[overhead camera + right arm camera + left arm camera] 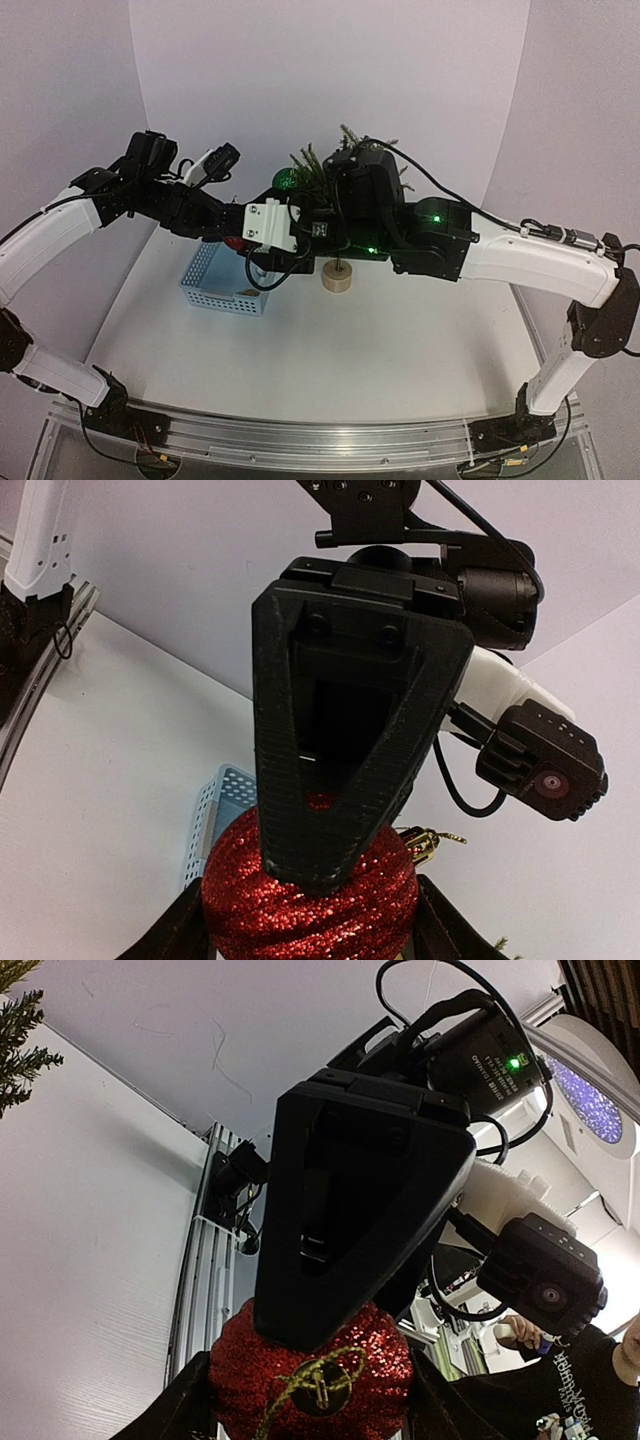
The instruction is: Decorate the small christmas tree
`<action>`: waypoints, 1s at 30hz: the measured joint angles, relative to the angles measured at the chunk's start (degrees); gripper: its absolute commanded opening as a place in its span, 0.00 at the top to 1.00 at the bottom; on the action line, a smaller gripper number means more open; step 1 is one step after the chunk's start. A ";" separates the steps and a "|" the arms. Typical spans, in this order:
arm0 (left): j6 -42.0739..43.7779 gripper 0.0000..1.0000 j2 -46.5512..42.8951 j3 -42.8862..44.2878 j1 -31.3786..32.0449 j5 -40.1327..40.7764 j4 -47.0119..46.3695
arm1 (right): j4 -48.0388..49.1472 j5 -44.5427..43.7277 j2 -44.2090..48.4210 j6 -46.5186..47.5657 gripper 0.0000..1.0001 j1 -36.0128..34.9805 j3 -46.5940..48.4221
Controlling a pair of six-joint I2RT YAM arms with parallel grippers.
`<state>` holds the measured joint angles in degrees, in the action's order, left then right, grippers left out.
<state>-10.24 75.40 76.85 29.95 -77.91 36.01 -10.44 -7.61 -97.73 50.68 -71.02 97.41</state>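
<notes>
A: One small christmas tree (pixel 318 168), listed upright at the tabletop's (pixel 400 340) back, behind the right arm.
B: One red bauble (pixel 360 1375), clasped by left hand (pixel 310 1408) and right hand (pixel 310 925) together; one grip is best released before hanging is attempted.

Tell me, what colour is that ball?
The ball is glittery red; clearest in the right wrist view.

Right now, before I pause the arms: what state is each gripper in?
Left gripper: closed on the red glitter bauble.
Right gripper: closed on the same bauble.
</notes>
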 measured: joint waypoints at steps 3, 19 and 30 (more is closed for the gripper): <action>-3.34 0.78 -0.07 -0.40 -0.17 -0.05 -2.91 | 0.80 -1.08 0.00 -1.71 0.34 0.00 -0.02; -27.92 0.85 -0.19 -3.42 -2.76 5.56 -24.06 | 13.63 -9.77 0.08 -19.82 0.05 -0.42 -1.31; -40.31 0.82 -1.01 -6.42 -5.67 10.81 -34.49 | 31.58 -26.61 -10.00 -23.92 0.16 -4.39 1.19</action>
<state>-50.54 74.39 70.43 24.28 -67.10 1.52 21.14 -34.22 -107.73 26.76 -75.41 98.59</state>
